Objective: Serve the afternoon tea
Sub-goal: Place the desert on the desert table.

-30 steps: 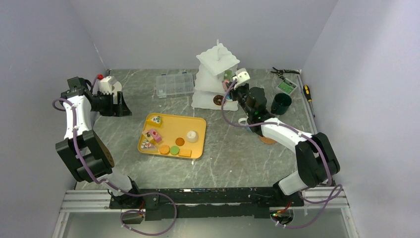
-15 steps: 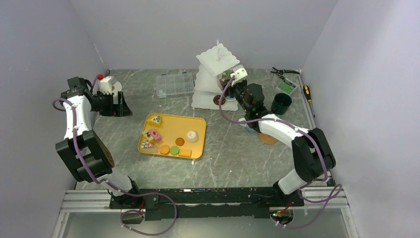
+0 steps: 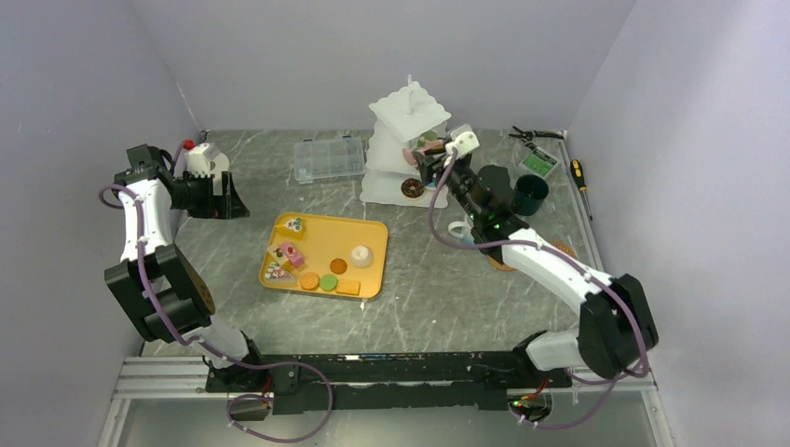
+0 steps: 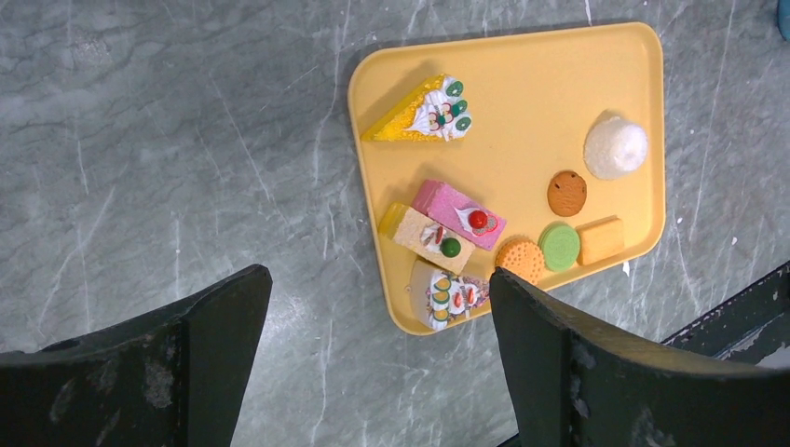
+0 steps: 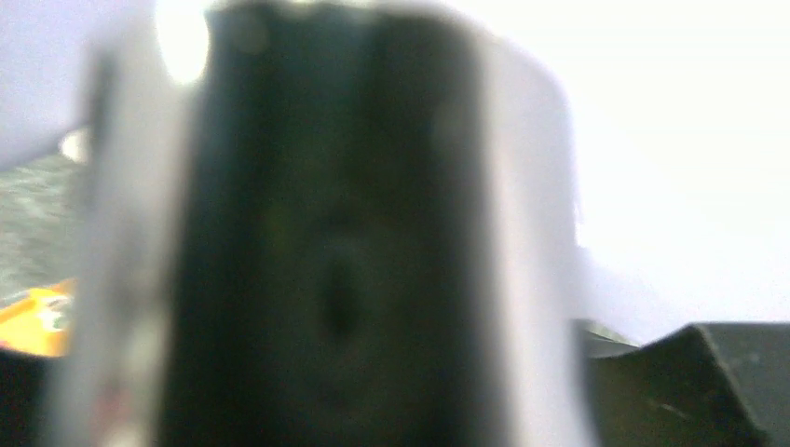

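Observation:
The white three-tier stand [image 3: 407, 130] is at the back of the table, with a brown donut [image 3: 408, 188] on its bottom tier. My right gripper [image 3: 424, 158] reaches in at the middle tier, beside something pink and green [image 3: 416, 146]. The right wrist view is filled by a blurred dark shape, so the jaws cannot be read. My left gripper [image 3: 226, 194] hangs open and empty at the far left. Below it the yellow tray [image 4: 522, 65] holds several pastries, among them a yellow cake slice [image 4: 424, 112], a pink slice [image 4: 458, 212] and a green biscuit [image 4: 559, 247].
A dark-green mug [image 3: 529, 194] stands right of the stand. A white mug [image 3: 459, 228] and two cork coasters [image 3: 503, 264] [image 3: 562, 247] lie partly under the right arm. A clear compartment box [image 3: 328, 158] is at the back, and tools [image 3: 579, 172] lie at the back right.
The right arm has stretched out, its elbow swinging right, and the gripper has shifted slightly along the stand's middle tier. The left arm has stayed where it was.

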Available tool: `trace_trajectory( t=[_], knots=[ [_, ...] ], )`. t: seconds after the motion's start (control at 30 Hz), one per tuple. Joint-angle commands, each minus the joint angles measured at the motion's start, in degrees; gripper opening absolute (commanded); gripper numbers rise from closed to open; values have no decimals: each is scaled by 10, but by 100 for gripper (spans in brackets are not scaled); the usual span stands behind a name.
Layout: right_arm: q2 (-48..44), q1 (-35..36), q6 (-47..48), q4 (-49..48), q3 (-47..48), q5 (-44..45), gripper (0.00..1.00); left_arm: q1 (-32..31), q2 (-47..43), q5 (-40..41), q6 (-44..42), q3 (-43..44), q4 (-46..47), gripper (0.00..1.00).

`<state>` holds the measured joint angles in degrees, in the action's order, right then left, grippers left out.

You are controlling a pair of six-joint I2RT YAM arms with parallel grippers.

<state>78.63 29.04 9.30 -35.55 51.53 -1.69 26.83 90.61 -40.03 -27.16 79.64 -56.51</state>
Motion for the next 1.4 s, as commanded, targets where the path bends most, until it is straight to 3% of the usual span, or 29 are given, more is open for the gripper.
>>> trace_trajectory(
  t=[0.0, 0.2, 0.47, 0.73, 1.37],
  knots=[
    [-54, 74, -4, -3, -23, 15, 63, 3, -10, -27, -1, 19, -4, 93],
    [-31, 198, -24, 5, -20, 69, 63, 4, -9, -19, 4, 22, -3, 93],
    [140, 313, -46, -12, 71, 46, 64, 3, -13, -12, 9, 26, -5, 93],
    [254, 344, -59, -32, 144, 27, 65, 7, -17, -11, 2, 27, -9, 93],
    [365, 346, -59, -56, 204, 34, 64, 19, -13, -15, -6, 35, -15, 93]
  ],
)
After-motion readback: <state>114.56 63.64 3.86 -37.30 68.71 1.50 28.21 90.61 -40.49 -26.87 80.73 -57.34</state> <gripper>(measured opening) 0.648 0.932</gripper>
